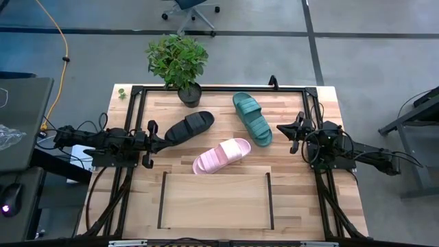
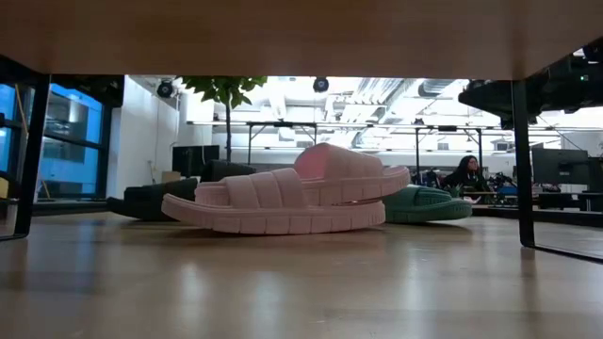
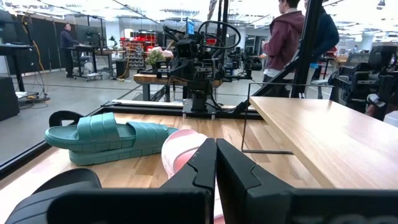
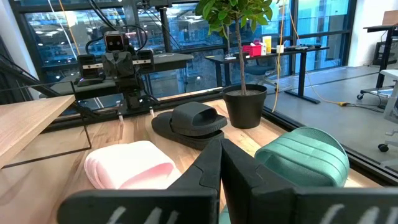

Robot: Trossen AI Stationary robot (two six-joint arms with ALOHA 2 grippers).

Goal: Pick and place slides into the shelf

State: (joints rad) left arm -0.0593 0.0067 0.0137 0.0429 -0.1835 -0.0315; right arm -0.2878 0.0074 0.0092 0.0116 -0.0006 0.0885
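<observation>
Both arms waited with jaws together: left gripper (image 1: pixel 167 143) beside the black ribbed rubber slide (image 1: pixel 189 127), right gripper (image 1: pixel 282 127) beside the teal one (image 1: pixel 252 118). Closed fingers would likely shove a slide, not grasp it; the light-wood shelf (image 1: pixel 214 200) stood unfilled.

You get even, bright overhead light in the high view; shadows under the slides are soft & short. Low view: near tabletop (image 2: pixel 301 292) is blurred w/ pale sheen, pink slide (image 2: pixel 287 200) sharp, ceiling lights behind blow out. Wrist views: own fingers up close are dark & soft; bluish window glare behind the potted plant (image 4: pixel 242 56).
</observation>
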